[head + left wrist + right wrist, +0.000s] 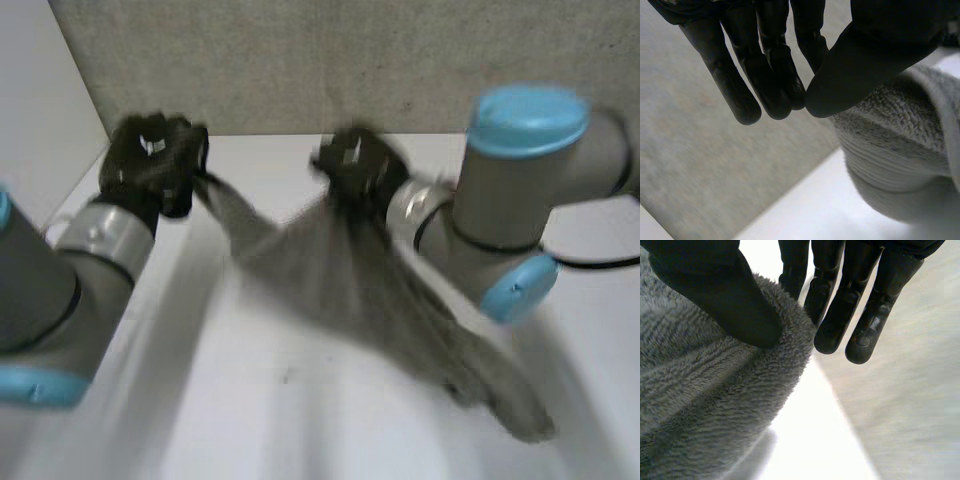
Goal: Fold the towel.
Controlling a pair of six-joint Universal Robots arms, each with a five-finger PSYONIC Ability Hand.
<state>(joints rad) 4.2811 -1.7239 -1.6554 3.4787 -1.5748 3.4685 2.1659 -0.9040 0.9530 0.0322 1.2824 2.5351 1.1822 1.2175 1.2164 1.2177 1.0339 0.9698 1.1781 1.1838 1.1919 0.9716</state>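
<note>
The grey towel is lifted off the white table and stretched between my two hands, while its far end trails down onto the table at the right front. My left hand grips one upper corner. In the left wrist view its thumb closes against the fingers with the towel bunched at it. My right hand holds the top edge further right. In the right wrist view its thumb presses the fluffy towel against straight fingers.
A grey textured wall runs along the back of the table, close behind both hands. A white side panel stands at the left. My right arm's wrist hangs over the table's right side, above the trailing cloth.
</note>
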